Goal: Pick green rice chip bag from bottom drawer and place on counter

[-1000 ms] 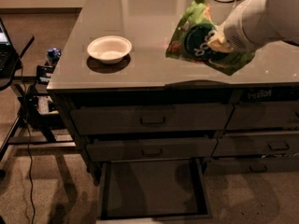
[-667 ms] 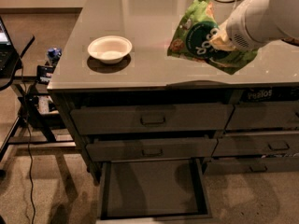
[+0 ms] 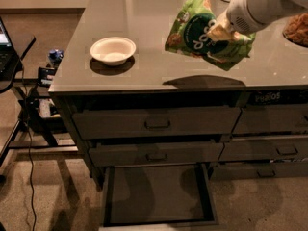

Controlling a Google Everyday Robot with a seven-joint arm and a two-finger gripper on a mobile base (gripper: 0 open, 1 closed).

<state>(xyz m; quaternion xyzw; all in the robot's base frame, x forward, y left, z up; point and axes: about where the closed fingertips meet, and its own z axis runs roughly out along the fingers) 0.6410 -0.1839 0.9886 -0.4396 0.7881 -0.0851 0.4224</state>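
Camera view: pincer (image 3: 222, 32) clamped on the green rice chip bag (image 3: 192, 30), holding it up over the bench (image 3: 154, 13), right of the white bowl (image 3: 113, 50). Down below, the bottom drawer (image 3: 109, 196) sits pulled open.

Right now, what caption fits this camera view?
White robot gripper holds light-green rice chip bag above glossy grey counter; dark bottom drawer open.

Hand (image 3: 220, 32) holds green rice chip bag (image 3: 194, 32) tilted over counter (image 3: 144, 57); bottom drawer (image 3: 156, 194) open.
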